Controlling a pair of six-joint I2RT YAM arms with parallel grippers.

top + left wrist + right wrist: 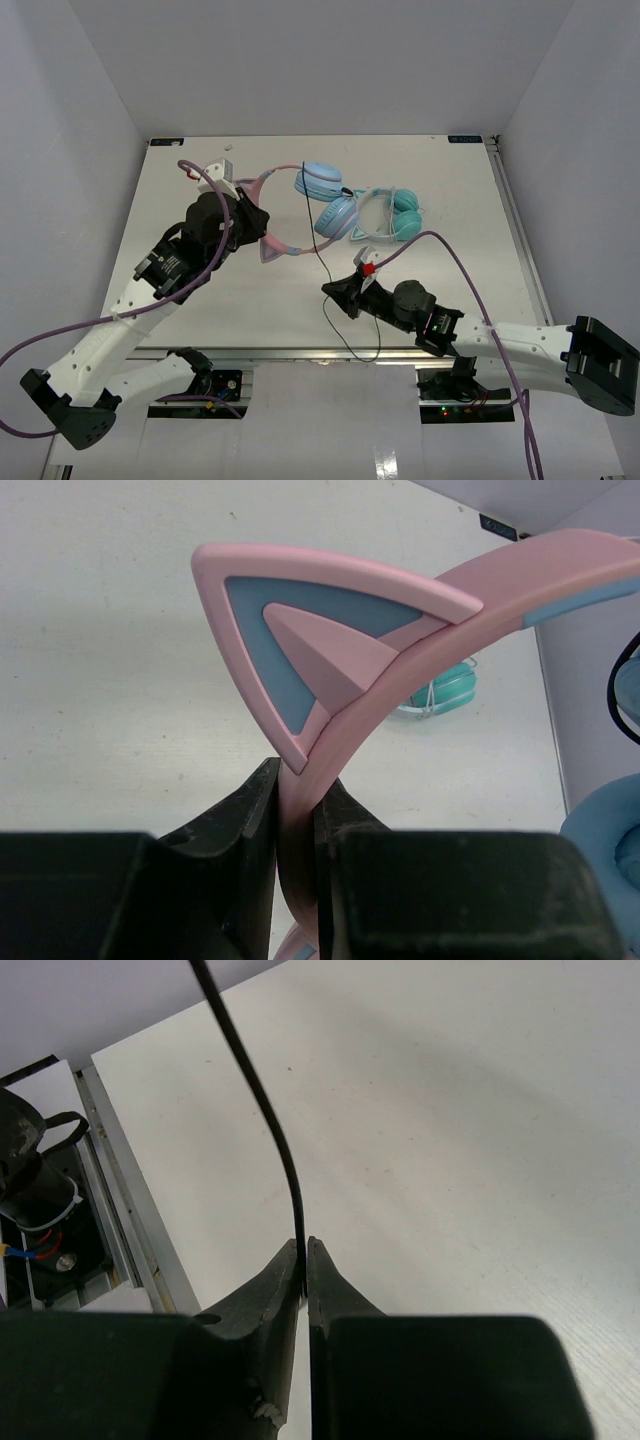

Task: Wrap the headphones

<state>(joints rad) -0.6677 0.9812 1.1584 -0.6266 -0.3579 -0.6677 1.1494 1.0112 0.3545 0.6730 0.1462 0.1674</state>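
Observation:
The headphones [320,181] are held up in the air above the table, with two light-blue ear cups and a pink cat-ear headband [400,670]. My left gripper [298,780] is shut on the headband just below one cat ear [300,630]; in the top view this gripper [262,232] sits left of the cups. The thin black cable [313,235] runs from the cups toward the near edge. My right gripper [303,1255] is shut on that cable [262,1100], low over the table, and in the top view it [327,289] is in front of the headphones. The cable's slack loops past the table's front edge.
A second, pale pair of headphones with teal cups [393,215] lies on the table, lower than the pink pair, and one teal cup [445,685] shows behind the headband. The metal front rail [110,1190] is close to my right gripper. White walls enclose the table.

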